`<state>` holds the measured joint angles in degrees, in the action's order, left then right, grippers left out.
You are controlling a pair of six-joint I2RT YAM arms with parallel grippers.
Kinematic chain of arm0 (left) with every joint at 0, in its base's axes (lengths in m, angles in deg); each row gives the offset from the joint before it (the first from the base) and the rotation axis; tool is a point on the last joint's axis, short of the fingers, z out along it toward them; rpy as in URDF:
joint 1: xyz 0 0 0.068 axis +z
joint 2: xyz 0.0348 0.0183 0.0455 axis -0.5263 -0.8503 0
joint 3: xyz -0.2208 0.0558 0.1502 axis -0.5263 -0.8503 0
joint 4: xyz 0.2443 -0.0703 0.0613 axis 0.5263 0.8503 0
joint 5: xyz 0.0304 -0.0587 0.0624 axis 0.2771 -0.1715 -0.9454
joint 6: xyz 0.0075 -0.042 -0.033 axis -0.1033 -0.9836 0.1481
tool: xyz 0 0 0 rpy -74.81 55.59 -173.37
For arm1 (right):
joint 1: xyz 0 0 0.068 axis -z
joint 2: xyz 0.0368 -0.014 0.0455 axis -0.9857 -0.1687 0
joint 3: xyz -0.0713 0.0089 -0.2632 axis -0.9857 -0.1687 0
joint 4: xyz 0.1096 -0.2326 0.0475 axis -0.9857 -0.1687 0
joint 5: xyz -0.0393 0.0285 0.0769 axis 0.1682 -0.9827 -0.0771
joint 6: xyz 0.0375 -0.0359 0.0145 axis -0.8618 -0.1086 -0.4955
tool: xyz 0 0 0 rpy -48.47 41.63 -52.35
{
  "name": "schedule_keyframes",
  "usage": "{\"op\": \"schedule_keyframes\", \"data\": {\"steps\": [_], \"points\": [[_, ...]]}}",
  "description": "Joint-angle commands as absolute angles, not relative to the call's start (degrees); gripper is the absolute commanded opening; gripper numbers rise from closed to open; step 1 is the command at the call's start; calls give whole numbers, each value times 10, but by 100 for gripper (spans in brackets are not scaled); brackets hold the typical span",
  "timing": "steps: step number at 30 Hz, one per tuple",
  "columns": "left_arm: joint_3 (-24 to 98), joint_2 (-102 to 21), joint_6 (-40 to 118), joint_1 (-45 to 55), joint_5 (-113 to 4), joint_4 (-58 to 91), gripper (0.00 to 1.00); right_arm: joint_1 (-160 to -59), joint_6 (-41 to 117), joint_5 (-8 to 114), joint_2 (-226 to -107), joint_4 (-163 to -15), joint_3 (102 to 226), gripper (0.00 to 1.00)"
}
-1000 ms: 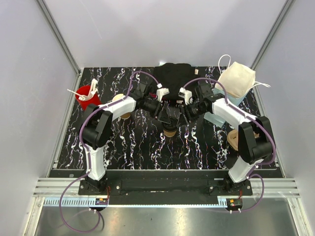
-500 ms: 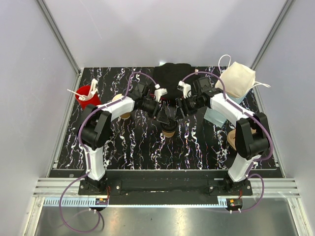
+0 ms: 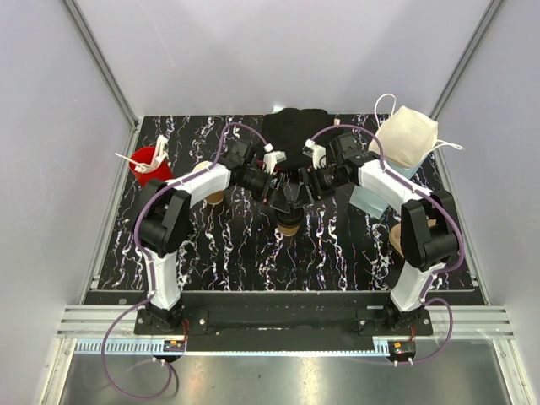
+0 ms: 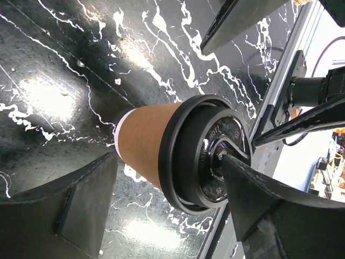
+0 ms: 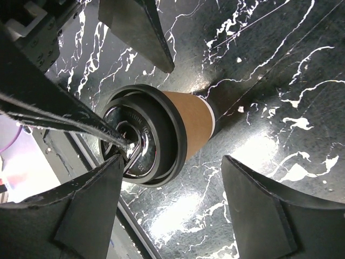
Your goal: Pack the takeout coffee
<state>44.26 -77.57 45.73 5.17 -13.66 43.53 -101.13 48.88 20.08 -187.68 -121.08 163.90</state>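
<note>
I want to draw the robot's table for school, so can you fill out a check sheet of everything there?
Surface: black marbled tabletop with white veins.
Job's things: tan paper cup with black lid, upright mid-table.
Clutter: red cup of white straws; tan cup stack, partly behind the left arm; black cloth; white handled bag; pale blue box.
Grippers: left end effector and right end effector both open, poised over the cup, gripping nothing.
Cables: purple cables loop along both arms.
Surroundings: pale grey walls; metal rail in front.
</note>
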Motion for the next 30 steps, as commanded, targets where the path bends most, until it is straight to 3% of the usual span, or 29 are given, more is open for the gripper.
{"op": "schedule_keyframes", "data": {"steps": [1, 14, 30], "points": [[475, -774, 455, 54, -136, 435, 83, -1022, 476, 182, -1886, -1192, 1650, 79], [468, -737, 453, 79, -116, 431, 88, -1034, 470, 182, -1896, -1184, 1641, 76], [406, -728, 477, 112, -109, 432, 86, -1044, 474, 186, -1909, -1184, 1640, 55]]}}
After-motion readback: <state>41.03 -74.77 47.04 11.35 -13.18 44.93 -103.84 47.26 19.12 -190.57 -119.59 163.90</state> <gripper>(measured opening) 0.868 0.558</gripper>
